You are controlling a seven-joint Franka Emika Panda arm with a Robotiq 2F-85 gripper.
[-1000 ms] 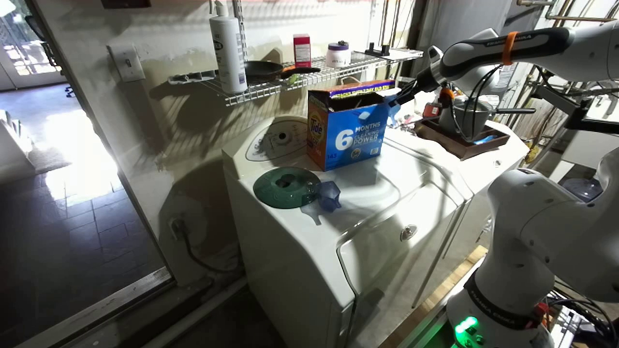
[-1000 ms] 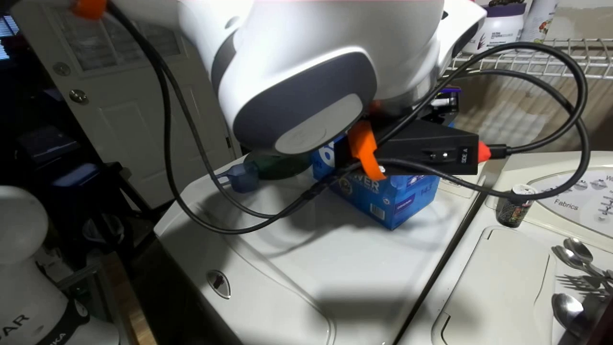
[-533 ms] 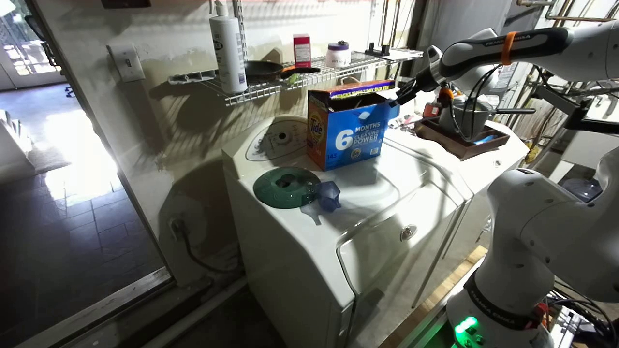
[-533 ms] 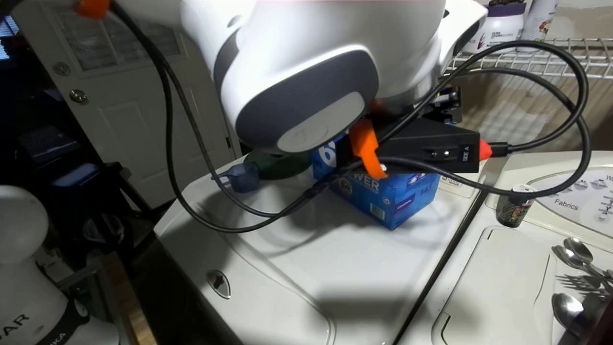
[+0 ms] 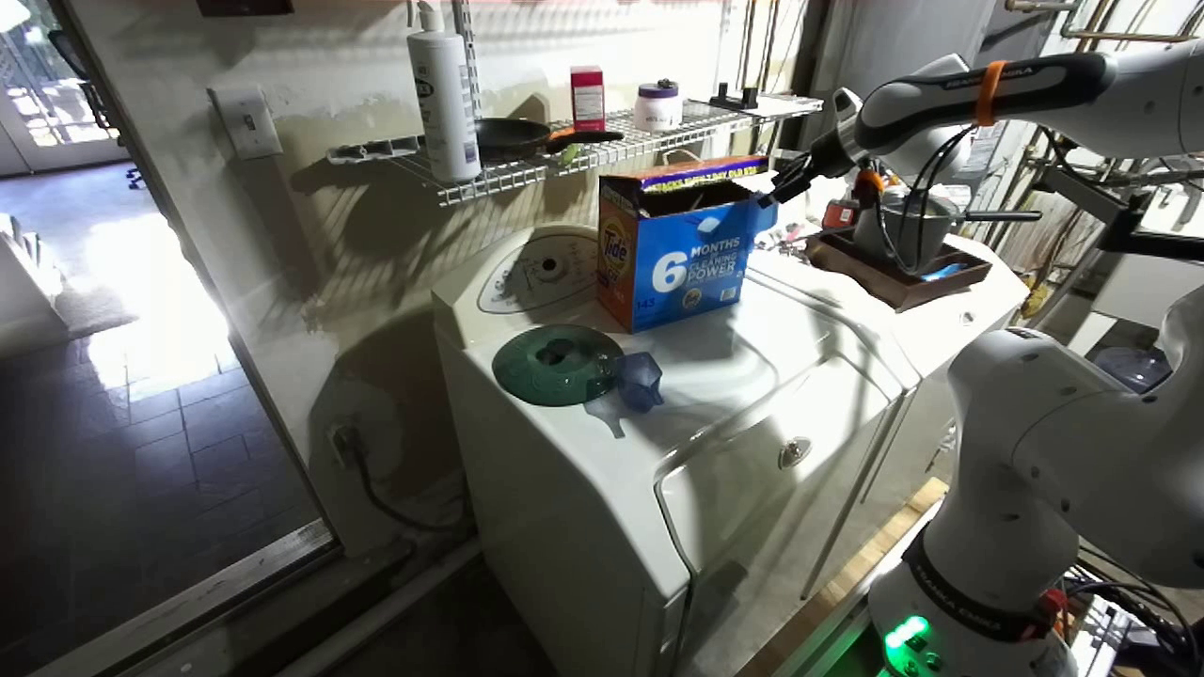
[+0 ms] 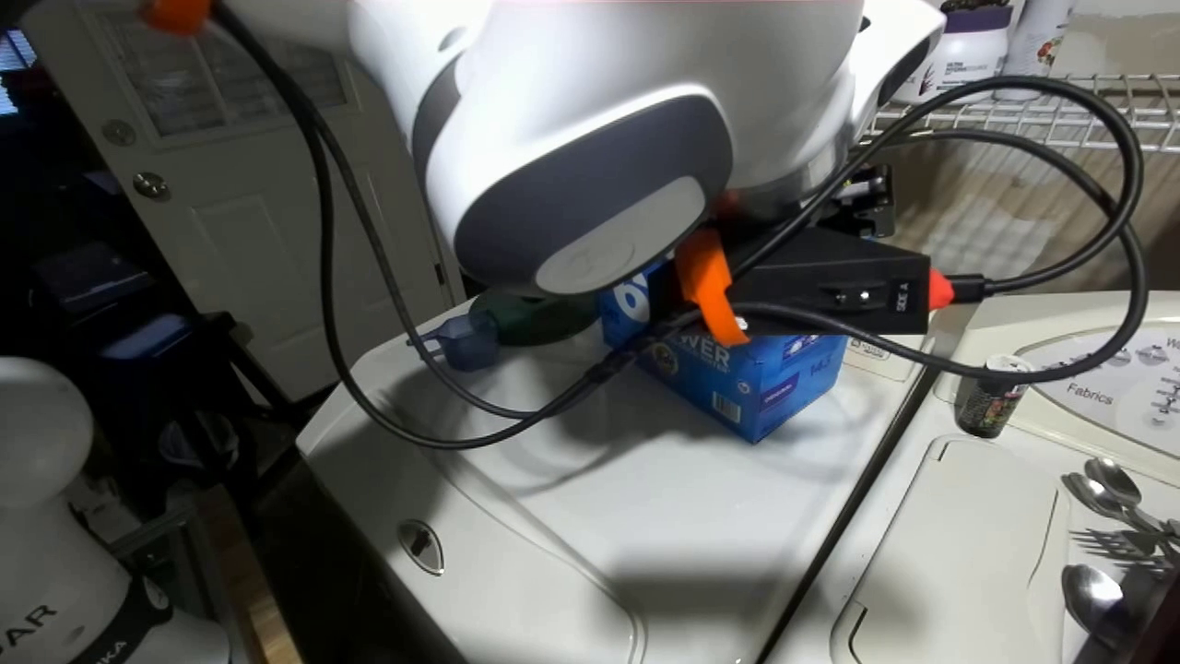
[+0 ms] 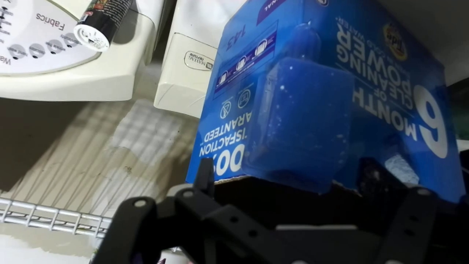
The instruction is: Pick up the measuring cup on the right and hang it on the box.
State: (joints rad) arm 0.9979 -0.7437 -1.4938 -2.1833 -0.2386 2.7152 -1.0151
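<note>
At the upper corner of the Tide box (image 5: 691, 273), a blue measuring cup (image 7: 300, 117) hangs against the blue faces and overlaps the torn top edge. How it catches that edge is hard to tell. My gripper (image 7: 287, 167) is open just above it, fingers spread wide to either side with gaps between them and the cup. In an exterior view the gripper (image 5: 769, 199) hovers by the box's right end, close to the cup (image 5: 765, 218). Another blue cup (image 5: 641, 381) lies on the machine top beside the green disc. The arm hides the hanging cup in an exterior view showing the box (image 6: 784, 397).
A wire shelf (image 5: 696, 127) with a pan, bottle and jar runs along the wall above. Right of the box stand a brown tray (image 5: 903, 291) with a grey pot, a small black can (image 6: 986, 406) and loose cutlery (image 6: 1115, 507). The arm's black cable (image 6: 516, 433) loops outward.
My fingers have spread apart and let go of the cup. It has shifted and sits higher against the box's corner. The arm has moved only slightly.
</note>
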